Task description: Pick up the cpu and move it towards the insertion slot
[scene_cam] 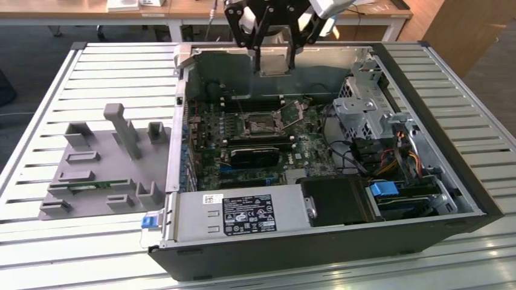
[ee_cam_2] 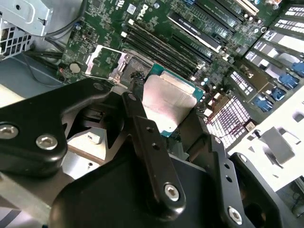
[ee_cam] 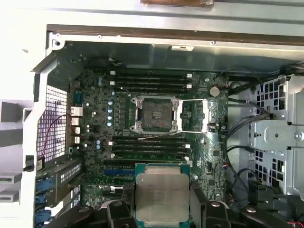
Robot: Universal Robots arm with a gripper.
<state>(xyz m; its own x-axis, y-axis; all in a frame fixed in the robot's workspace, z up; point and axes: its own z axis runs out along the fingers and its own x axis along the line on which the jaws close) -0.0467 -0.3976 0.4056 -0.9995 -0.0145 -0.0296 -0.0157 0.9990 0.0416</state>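
Gripper (scene_cam: 272,57) holding the cpu (scene_cam: 272,62) above the open computer case (scene_cam: 451,181).

From the exterior view the arm hangs over the far side of the case, and its black fingers (ee_cam_2: 142,123) pinch the cpu (ee_cam: 162,192) by its edges, silvery top showing in both wrist views (ee_cam_2: 168,102). The chip is held in the air, clear of the motherboard (ee_cam: 99,128). The insertion slot (ee_cam: 155,114) lies open below with its metal frame swung aside, dark centre bare, sitting between rows of memory slots (ee_cam: 149,80); in the exterior view the slot (scene_cam: 260,124) is nearer the camera than the gripper. A grey parts tray (scene_cam: 96,175) rests on the slatted table (scene_cam: 121,66), at the exterior view's left.
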